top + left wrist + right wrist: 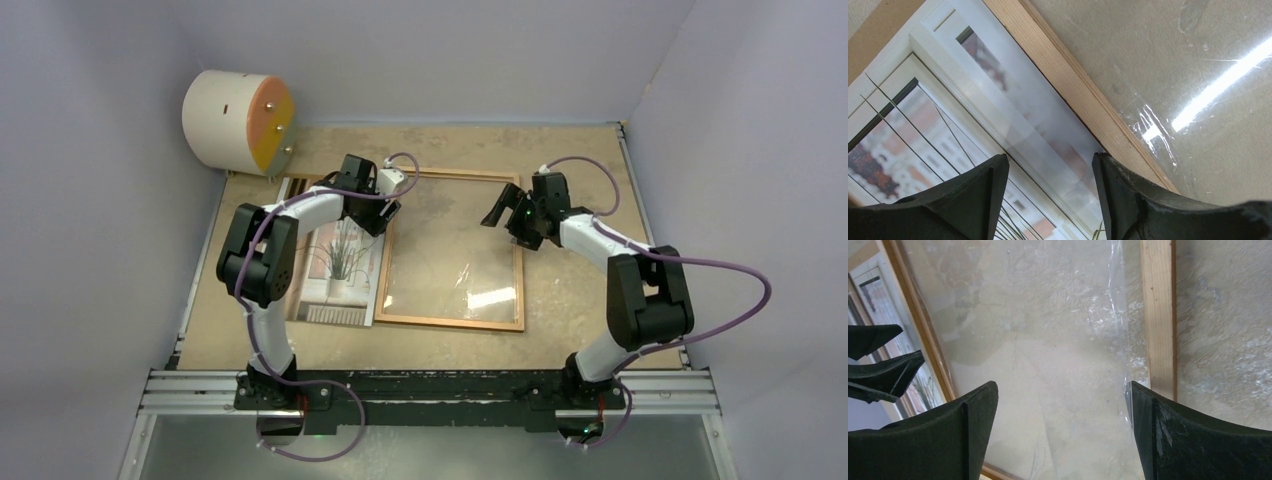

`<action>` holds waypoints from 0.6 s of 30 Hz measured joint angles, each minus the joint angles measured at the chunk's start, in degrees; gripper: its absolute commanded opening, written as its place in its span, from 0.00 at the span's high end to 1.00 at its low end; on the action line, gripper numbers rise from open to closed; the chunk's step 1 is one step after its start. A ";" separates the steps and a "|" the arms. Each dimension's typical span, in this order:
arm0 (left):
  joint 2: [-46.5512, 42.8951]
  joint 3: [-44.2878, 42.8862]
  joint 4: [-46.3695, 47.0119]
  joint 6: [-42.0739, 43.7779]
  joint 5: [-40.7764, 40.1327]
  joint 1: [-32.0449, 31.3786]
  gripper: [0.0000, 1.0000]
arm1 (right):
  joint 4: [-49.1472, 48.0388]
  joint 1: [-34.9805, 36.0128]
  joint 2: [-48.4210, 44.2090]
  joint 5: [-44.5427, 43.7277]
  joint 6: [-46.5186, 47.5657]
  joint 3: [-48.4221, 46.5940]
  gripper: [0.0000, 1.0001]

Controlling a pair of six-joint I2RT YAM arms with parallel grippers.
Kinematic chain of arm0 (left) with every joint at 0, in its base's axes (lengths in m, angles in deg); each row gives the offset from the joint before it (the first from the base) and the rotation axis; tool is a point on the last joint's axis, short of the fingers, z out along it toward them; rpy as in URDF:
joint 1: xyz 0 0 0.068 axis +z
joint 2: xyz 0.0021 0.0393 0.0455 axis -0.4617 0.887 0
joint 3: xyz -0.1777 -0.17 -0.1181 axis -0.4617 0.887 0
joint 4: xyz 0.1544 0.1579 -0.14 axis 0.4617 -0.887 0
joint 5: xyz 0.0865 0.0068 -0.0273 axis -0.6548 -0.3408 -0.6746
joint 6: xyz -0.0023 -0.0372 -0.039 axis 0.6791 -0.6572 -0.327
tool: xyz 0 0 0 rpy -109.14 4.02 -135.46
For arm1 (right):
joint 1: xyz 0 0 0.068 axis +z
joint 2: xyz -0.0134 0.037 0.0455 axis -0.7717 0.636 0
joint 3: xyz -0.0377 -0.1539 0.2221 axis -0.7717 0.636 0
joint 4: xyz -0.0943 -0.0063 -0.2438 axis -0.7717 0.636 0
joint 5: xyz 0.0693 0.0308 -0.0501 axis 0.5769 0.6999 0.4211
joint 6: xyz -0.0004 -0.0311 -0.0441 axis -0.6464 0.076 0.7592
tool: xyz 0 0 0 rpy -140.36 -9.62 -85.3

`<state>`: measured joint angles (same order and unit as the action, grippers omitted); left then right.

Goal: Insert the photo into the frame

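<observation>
Tan table (pixel 570 310) | photo (pixel 335 272) at 9 o'clock of frame (pixel 450 322) | left gripper (pixel 1050 165), right gripper (pixel 1060 390) spread, empty | best: pinch photo edge lightly, slide toward 3 o'clock

Pale lavender walls are boxing the cell in on three sides: back wall (pixel 430 50), left wall (pixel 80 300), right wall (pixel 760 150). Worktop (pixel 580 300) is showing a mottled beige, fibrous-looking surface and running right up to the back wall. Thin metal edge strip (pixel 190 300) is running down its left side, and another is doing the same on the right. Aluminium rail (pixel 190 390) is spanning the near edge, with a scuffed black plate (pixel 440 385) sitting along its middle. Dull grey-green panel (pixel 450 450) is filling the view below the rail. Light is falling soft and even, throwing only faint shadows.
</observation>
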<state>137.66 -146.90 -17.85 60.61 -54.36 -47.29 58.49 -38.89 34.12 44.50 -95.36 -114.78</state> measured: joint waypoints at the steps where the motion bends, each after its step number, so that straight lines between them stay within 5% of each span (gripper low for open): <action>1: 0.00 0.02 0.00 0.00 0.00 0.00 0.34 | 0.11 0.00 0.20 -0.39 0.28 -0.17 0.01; 18: 0.00 0.02 0.04 0.37 0.02 0.00 0.34 | 1.92 0.46 2.19 -3.43 2.16 -1.14 0.01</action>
<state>137.66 -146.88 -17.81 60.98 -54.34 -47.29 60.41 -38.43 36.30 41.07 -93.19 -115.92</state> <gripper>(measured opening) 0.664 0.987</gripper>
